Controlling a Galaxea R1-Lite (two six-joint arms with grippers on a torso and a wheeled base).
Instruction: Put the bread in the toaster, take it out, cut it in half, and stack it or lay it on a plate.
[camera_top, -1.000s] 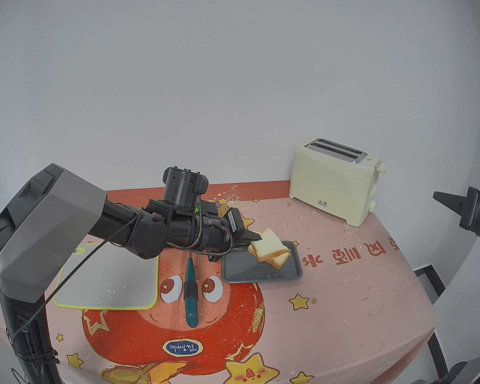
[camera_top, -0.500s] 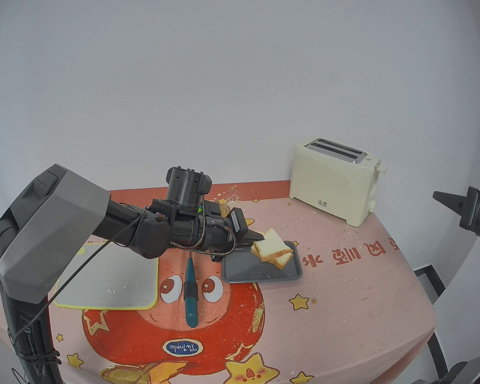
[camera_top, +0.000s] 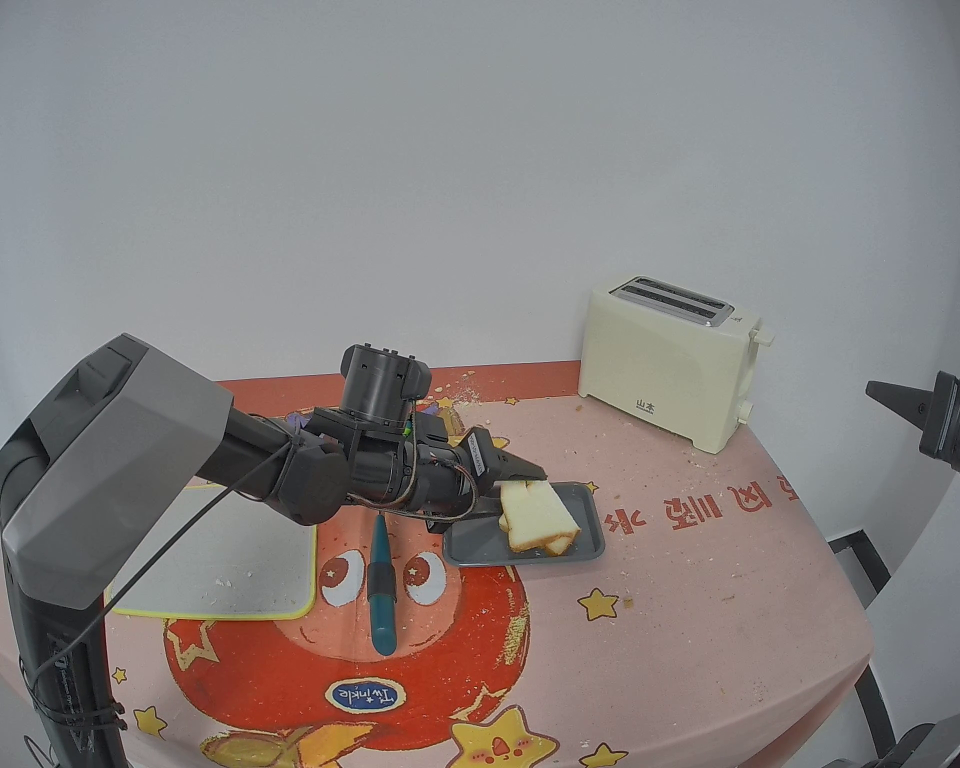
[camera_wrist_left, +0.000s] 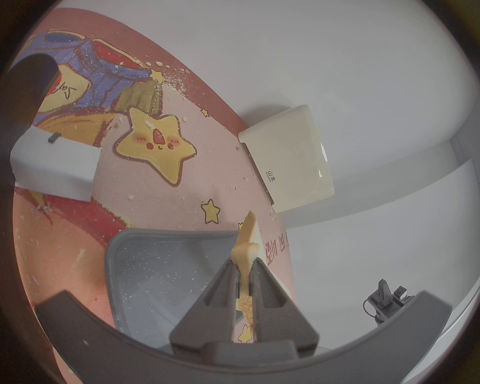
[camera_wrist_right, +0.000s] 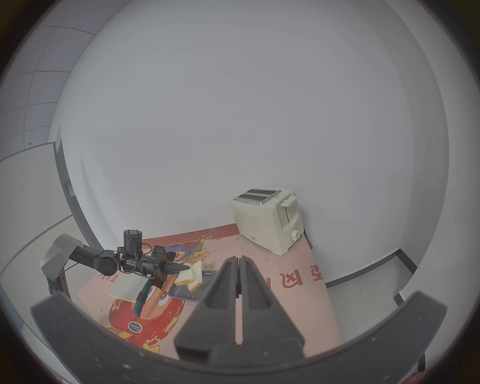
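Observation:
My left gripper (camera_top: 524, 474) is opening at one edge of a white bread slice (camera_top: 535, 512), which lies tilted in the grey tray (camera_top: 592, 531). The left wrist view shows that slice (camera_wrist_left: 247, 243) edge-on, between the gripper's (camera_wrist_left: 245, 267) fingers above the tray (camera_wrist_left: 160, 265). Under it, a second slice (camera_top: 561, 545) lies on the tray. The cream toaster (camera_top: 668, 360) stands at the back right with both slots empty. My right gripper (camera_wrist_right: 238, 272) is shut on nothing, raised off the table's right side (camera_top: 905, 402).
A teal-handled knife (camera_top: 381, 585) lies on the tablecloth left of the tray. The white cutting board (camera_top: 225, 560) sits at the left under my left arm. Crumbs are scattered near the toaster. The table's right edge (camera_top: 850, 600) drops away.
My left gripper has moved a little right and turned, so the slice it held turned and came down to lie on the lower slice in the tray. The right arm stayed still.

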